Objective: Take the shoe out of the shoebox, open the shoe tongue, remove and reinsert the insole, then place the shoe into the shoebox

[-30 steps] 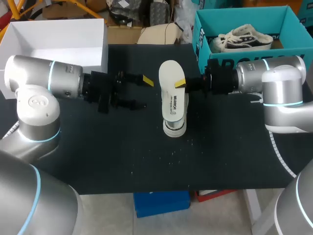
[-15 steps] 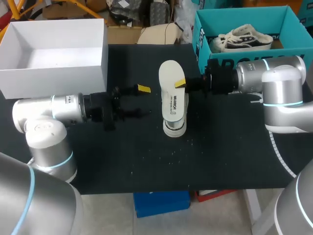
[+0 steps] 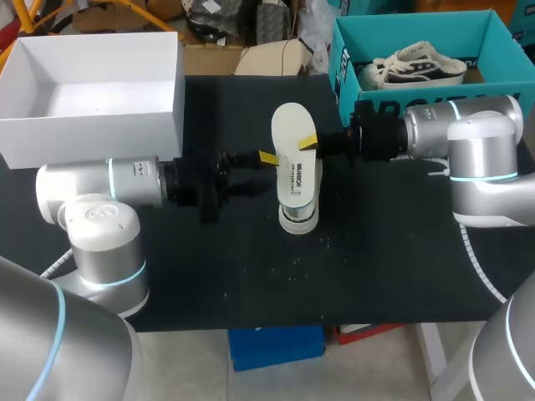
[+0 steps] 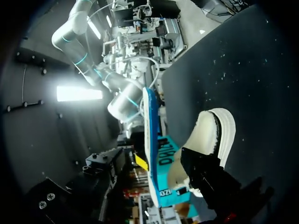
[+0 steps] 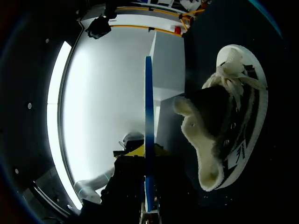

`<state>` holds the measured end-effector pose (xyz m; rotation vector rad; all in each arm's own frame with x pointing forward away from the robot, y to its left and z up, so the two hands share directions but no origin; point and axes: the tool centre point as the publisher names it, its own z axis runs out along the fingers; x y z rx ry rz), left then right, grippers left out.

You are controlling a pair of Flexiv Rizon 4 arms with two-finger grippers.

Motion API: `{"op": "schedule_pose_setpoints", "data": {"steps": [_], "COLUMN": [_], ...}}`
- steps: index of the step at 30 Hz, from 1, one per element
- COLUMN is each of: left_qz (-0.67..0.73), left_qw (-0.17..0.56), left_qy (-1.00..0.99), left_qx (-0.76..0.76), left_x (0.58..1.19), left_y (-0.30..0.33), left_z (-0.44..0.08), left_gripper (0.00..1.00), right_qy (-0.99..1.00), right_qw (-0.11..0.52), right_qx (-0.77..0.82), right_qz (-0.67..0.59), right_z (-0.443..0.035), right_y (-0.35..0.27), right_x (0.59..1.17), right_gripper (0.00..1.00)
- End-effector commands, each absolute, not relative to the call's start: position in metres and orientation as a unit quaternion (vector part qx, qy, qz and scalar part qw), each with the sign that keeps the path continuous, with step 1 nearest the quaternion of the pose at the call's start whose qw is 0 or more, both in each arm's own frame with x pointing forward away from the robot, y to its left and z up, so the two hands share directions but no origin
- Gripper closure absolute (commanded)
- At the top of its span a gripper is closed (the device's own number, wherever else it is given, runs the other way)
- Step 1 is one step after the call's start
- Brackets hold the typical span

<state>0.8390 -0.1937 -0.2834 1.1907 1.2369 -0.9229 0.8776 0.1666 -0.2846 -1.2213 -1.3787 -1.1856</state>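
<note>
While the right claw (image 3: 308,143) seemingly pinches the insole (image 3: 288,129) at its edge, the left claw (image 3: 261,171) hovers spread just beside it, over bare table (image 3: 376,267).

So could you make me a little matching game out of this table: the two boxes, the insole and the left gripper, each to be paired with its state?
Things:
1. white box
2. teal box
3. insole
4. left gripper

States:
a. open, next to the insole
b. held by the right gripper
c. nothing inside
d. has a shoe inside

Pairs: 1-c, 2-d, 3-b, 4-a
</note>
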Motion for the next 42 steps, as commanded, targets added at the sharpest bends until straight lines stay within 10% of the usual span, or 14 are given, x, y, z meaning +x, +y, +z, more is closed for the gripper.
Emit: {"op": "schedule_pose_setpoints", "data": {"steps": [1,18,26,32,33,34,42], "left_qz": [-0.399,-0.41,-0.413,-0.408,-0.408,-0.409,-0.395], "left_qw": [0.562,0.557,0.565,0.575,0.575,0.573,0.527], "left_qy": [0.516,0.496,0.487,0.479,0.478,0.48,0.547], "left_qx": [0.509,0.525,0.524,0.523,0.524,0.524,0.516], "left_x": [0.857,0.879,0.881,0.877,0.876,0.875,0.848], "left_y": [-0.211,-0.241,-0.246,-0.249,-0.249,-0.248,-0.233], "left_z": [-0.293,-0.291,-0.289,-0.284,-0.284,-0.284,-0.289], "left_gripper": [0.43,0.66,1.0,1.0,1.0,1.0,1.0], "right_qy": [-0.56,-0.56,-0.56,-0.554,-0.551,-0.546,-0.567], "right_qw": [0.457,0.457,0.457,0.458,0.459,0.459,0.418], "right_qx": [-0.497,-0.497,-0.497,-0.494,-0.492,-0.489,-0.499], "right_qz": [-0.481,-0.481,-0.481,-0.49,-0.494,-0.503,-0.505], "right_z": [-0.284,-0.284,-0.284,-0.283,-0.281,-0.28,-0.275], "right_y": [0.167,0.167,0.167,0.166,0.165,0.163,0.135], "right_x": [0.878,0.878,0.878,0.877,0.877,0.877,0.865], "right_gripper": [1.0,1.0,1.0,1.0,0.72,0.0,0.0]}}
